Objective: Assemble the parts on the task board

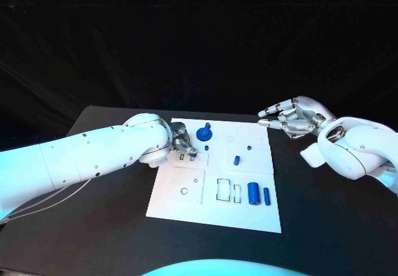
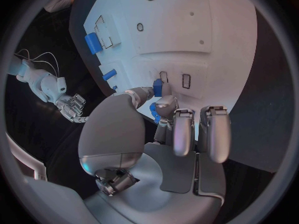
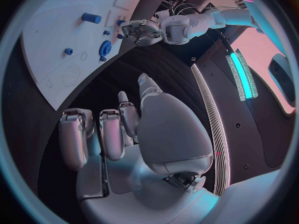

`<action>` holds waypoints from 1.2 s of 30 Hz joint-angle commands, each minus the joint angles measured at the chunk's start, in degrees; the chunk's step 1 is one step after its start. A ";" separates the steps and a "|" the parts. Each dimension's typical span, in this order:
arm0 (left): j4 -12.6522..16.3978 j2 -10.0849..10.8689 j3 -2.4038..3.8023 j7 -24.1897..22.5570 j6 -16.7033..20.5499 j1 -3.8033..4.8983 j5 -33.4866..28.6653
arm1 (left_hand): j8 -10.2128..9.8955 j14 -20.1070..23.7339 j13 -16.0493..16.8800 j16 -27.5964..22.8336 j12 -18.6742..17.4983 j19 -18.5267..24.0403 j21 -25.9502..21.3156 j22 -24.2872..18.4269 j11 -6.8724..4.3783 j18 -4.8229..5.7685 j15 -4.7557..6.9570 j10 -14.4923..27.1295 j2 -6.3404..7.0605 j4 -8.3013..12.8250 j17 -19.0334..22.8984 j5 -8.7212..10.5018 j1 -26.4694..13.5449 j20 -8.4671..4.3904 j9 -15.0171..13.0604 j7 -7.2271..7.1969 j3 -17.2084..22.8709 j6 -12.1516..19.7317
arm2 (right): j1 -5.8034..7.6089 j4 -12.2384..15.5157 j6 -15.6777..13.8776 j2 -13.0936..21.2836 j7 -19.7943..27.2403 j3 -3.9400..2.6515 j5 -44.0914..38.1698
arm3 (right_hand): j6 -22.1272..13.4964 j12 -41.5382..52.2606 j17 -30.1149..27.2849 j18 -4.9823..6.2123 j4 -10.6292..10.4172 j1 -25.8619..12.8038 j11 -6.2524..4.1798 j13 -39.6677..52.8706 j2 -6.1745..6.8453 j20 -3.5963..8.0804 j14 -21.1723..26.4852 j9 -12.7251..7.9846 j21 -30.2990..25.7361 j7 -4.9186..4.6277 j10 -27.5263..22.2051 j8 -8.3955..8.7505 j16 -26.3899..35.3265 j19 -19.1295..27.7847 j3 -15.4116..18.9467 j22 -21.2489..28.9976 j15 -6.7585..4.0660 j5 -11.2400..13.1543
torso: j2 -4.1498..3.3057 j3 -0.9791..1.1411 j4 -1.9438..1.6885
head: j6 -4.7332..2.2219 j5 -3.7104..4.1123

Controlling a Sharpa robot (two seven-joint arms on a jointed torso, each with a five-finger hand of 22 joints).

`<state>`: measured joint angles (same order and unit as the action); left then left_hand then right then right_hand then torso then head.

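We are pinching a small blue part [image 2: 157, 88] in the left hand [image 1: 184, 145], directly above the task board's [image 1: 187, 198] paired slots [image 2: 174, 79]. The right hand [image 1: 290, 118] is idling off-board, fingers curled, holding nothing.

black table [image 1: 332, 224] under a black curtain backdrop [image 1: 199, 52] hung in soft folds. cool bluish light across the scene. beside the table in the right wrist view, a glowing cyan light strip [image 3: 241, 74] and a pinkish surface [image 3: 264, 45].
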<state>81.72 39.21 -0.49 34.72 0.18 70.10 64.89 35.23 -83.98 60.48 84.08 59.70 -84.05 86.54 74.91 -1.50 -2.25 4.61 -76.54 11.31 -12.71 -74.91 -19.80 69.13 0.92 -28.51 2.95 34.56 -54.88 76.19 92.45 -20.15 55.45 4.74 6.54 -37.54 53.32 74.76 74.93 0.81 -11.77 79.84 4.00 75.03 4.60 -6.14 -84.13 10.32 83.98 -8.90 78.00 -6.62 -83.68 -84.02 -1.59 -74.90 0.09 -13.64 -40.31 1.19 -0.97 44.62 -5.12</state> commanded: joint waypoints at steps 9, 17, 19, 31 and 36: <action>0.17 0.02 -0.01 0.67 -3.32 -0.15 2.78 | 0.24 -3.86 -0.23 -0.15 -0.04 -3.10 0.40 8.67 -0.07 0.85 0.42 -0.24 0.10 12.77 -7.53 -0.37 -0.57 -0.27 -0.12 -0.03 12.61 -0.30 | -0.06 -0.04 0.42 -0.03 0.48 0.01 0.03 | -0.01 0.04 5.55 0.84 0.25 0.03 0.03 1.63 -0.38 0.44 -3.30 -0.10 -0.10 -0.07 0.02 0.39 0.27 -2.46 -0.06 -10.53 -0.45 -0.39 | 0.02 0.01 -0.02 | 0.41 -0.15; 0.28 0.16 -0.01 0.99 -4.32 -0.20 2.77 | 0.27 -3.86 -0.31 -0.13 -0.11 -3.10 0.40 8.67 -0.09 0.85 0.44 -0.26 0.18 12.82 -7.57 -0.44 -0.60 -0.26 -0.15 -0.06 12.64 -0.37 | -0.09 -0.06 0.45 -0.04 0.55 0.01 0.05 | -0.01 0.04 5.55 0.84 0.25 0.03 0.03 1.63 -0.38 0.44 -3.30 -0.10 -0.10 -0.07 0.02 0.39 0.27 -2.46 -0.06 -10.53 -0.45 -0.39 | 0.02 0.03 0.08 | 0.31 -0.27; 0.34 0.23 -0.01 0.97 -4.65 -0.21 2.77 | 0.28 -3.86 -0.35 -0.14 -0.15 -3.11 0.41 8.67 -0.10 0.85 0.45 -0.25 0.21 12.85 -7.56 -0.46 -0.60 -0.26 -0.16 -0.07 12.65 -0.39 | -0.09 -0.08 0.47 -0.03 0.55 0.01 0.06 | -0.01 0.04 5.55 0.84 0.25 0.03 0.03 1.63 -0.38 0.44 -3.30 -0.10 -0.10 -0.07 0.02 0.39 0.27 -2.46 -0.06 -10.53 -0.45 -0.39 | 0.01 0.01 0.05 | 0.41 -0.25; 0.81 0.46 -0.01 0.81 -5.07 -0.30 2.77 | 0.38 -3.86 0.26 -0.15 0.53 -3.13 0.43 8.72 -0.22 0.86 0.54 -0.81 0.54 13.04 -7.56 -0.92 -0.75 -0.24 -0.23 -0.19 12.81 -0.71 | -0.14 -0.16 0.62 -0.08 0.59 0.01 -0.08 | -0.05 0.01 5.57 0.85 0.21 -0.19 0.03 1.59 -0.44 0.45 -3.31 -0.11 -0.15 -0.08 0.02 0.43 0.28 -2.45 0.05 -10.50 -0.45 -0.42 | 0.04 0.01 0.04 | 0.41 -0.33; 0.85 0.58 0.00 0.68 -5.06 -0.32 2.77 | 0.40 -3.87 0.20 -0.14 0.48 -3.16 0.46 8.79 -0.26 0.87 0.57 -0.87 0.66 13.10 -7.58 -1.01 -0.79 -0.25 -0.24 -0.23 12.84 -0.81 | -0.17 -0.17 0.65 -0.06 0.58 0.01 -0.09 | -0.05 0.01 5.57 0.85 0.21 -0.19 0.03 1.59 -0.44 0.45 -3.31 -0.11 -0.15 -0.08 0.02 0.43 0.28 -2.45 0.05 -10.50 -0.45 -0.42 | 0.00 0.02 0.04 | 0.46 -0.31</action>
<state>82.41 39.78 -0.43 35.34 -3.48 69.93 67.37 35.46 -83.97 60.74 84.08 60.13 -84.05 86.75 74.92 -1.73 -2.26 4.61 -77.17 12.11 -11.91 -74.95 -20.53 68.34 0.92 -28.68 2.85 35.36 -55.19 76.07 92.30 -20.13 55.40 4.87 6.56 -37.47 53.32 74.76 74.91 0.81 -11.77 79.84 4.00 75.04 4.60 -6.14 -84.13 10.28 83.98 -8.90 78.00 -6.39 -83.68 -84.02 -1.59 -74.93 0.09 -13.87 -40.28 1.21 -0.93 45.02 -5.44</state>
